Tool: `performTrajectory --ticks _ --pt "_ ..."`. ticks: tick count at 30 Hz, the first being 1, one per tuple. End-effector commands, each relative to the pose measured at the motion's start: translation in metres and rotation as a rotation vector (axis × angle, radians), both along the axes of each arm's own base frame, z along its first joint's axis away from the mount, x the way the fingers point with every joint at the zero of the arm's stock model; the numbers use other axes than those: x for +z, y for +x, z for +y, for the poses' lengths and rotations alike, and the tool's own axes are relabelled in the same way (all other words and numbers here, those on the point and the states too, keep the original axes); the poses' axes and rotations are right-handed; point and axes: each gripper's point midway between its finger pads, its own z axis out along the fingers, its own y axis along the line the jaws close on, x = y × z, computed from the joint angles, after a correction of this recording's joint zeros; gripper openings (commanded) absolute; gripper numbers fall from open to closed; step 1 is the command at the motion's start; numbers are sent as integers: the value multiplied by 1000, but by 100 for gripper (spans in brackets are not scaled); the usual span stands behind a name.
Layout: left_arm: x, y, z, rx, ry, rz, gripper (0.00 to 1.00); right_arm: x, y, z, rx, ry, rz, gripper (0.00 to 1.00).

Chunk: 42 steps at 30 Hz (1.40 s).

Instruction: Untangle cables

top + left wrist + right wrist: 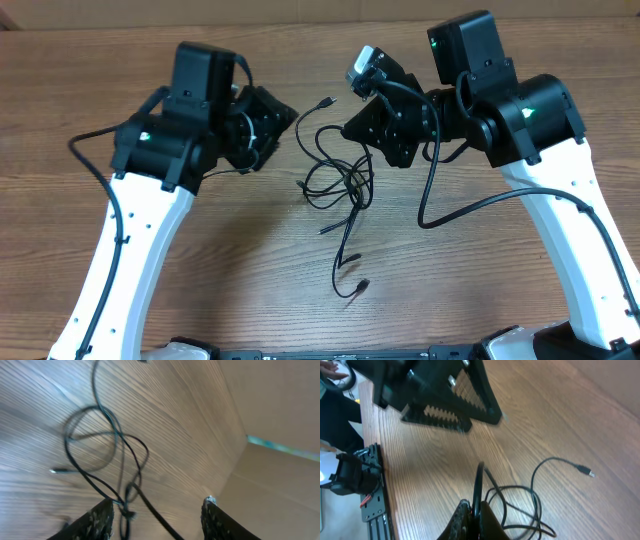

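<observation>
Beyond the parted fingers of the left gripper: thin black tangled cables. Right gripper clamped on one strand; pulling apart now could cinch the knot tighter.

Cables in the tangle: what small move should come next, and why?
Probably move the left gripper to a strand beyond its empty jaws, then close them. They stand open over the cables, while the right gripper is shut on a strand; a second hold would let the arms draw the tangle apart.
</observation>
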Motion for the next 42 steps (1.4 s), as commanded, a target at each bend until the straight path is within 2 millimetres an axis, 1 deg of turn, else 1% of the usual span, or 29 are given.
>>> performTrajectory --ticks 1,4,12,13,14,16,19,24,25,26,28,30,32,34,35,40,42 --pt "5 0 -24 -15 -104 52 56 18 -6 6 36 50 -43 4" --pt "6 4 -41 -64 -150 47 55 18 -5 7 42 58 -43 4" --pt "-11 18 -52 -58 -172 91 56 21 -9 11 66 86 -36 4" --pt "-12 20 -53 -63 -177 92 50 22 -8 11 66 87 -38 4" --pt "-12 20 -56 -72 -187 94 38 22 -8 11 66 88 -40 4" --pt "-12 22 -59 -86 -202 92 4 23 -7 12 66 89 -43 4" --pt "-9 25 -63 -98 -219 78 4 22 -7 12 66 89 -42 4" --pt "-2 29 -67 -128 -239 37 4 13 -7 12 65 80 -22 4" --pt "0 30 -67 -136 -236 22 5 10 -6 12 64 77 -16 4" --pt "2 32 -68 -161 -226 -14 9 9 -6 12 62 73 -13 4" --pt "6 35 -69 -223 -194 -90 28 5 -3 9 45 52 -15 4" --pt "7 35 -68 -291 -166 -148 50 -1 4 3 3 3 -32 4" --pt "13 34 -70 -402 -147 -243 65 -6 10 -3 -32 -39 -45 4" --pt "20 31 -72 -547 -116 -368 67 -9 12 -7 -50 -62 -50 4" --pt "19 27 -71 -619 -94 -418 67 -9 13 -8 -54 -67 -50 4" --pt "-3 12 -52 -822 68 -501 67 -9 14 -7 -54 -64 -56 4" --pt "-8 3 -51 -926 107 -554 66 -8 15 -7 -54 -61 -60 4"
